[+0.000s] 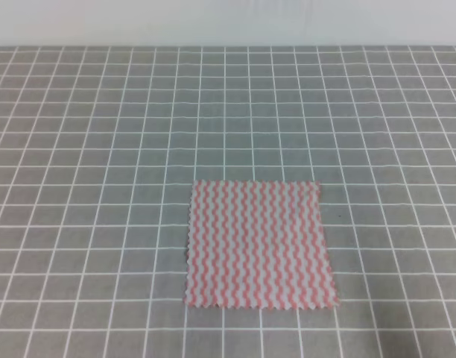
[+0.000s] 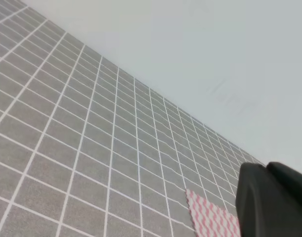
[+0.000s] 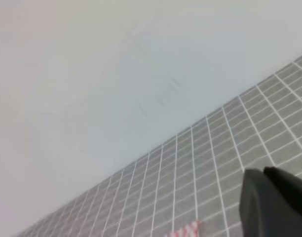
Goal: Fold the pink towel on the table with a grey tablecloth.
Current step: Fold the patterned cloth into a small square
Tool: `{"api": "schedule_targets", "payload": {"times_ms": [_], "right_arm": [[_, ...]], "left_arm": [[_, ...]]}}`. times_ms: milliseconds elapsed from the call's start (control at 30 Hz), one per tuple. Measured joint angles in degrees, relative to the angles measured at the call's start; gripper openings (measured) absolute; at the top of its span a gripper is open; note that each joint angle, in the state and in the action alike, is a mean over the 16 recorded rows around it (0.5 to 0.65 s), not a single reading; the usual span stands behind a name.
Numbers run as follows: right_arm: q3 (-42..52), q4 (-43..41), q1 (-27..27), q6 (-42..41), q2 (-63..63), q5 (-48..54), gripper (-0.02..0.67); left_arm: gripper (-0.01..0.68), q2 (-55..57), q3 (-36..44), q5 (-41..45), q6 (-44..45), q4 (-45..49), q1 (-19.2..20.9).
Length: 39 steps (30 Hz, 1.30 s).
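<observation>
One pink towel [image 1: 260, 245] flat on grey table [image 1: 101, 149].

A plain pale wall [image 1: 228, 21] runs as a narrow band across the top of the exterior high view, whitish with a faint blue-grey cast. In the left wrist view it fills the upper right of the frame, in the right wrist view the upper left and centre. It is bare and smooth. The light is soft and even, with no hard shadows.
</observation>
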Motion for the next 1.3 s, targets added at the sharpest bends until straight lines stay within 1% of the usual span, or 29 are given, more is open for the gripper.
{"api": "schedule_targets", "payload": {"times_ms": [300,567,767,1033,1167,1300], "right_arm": [[-2.88,-1.73,0.00,-0.03,2.96,3.78,-0.002],[-8.00,-6.32,0.00,-1.04,10.13,8.10,-0.002],[-10.27,-8.96,0.00,-2.14,14.09,9.33,-0.002],[-11.17,-8.77,0.00,-2.91,15.30,10.77,-0.002],[-13.00,-8.80,0.00,-2.96,17.87,13.22,-0.002],[-15.93,-8.96,0.00,-3.26,22.55,16.91,-0.002]], "left_arm": [[0.000,1.84,-3.25,3.68,1.71,0.44,0.03],[0.000,7.06,-7.76,7.97,7.18,1.14,0.04],[0.000,10.20,-9.20,8.89,10.65,1.33,0.04],[0.000,11.82,-10.13,10.50,11.94,0.93,0.03],[0.000,15.19,-12.26,13.06,12.69,0.69,0.03],[0.000,21.02,-15.69,16.54,14.49,0.29,0.03]]}}
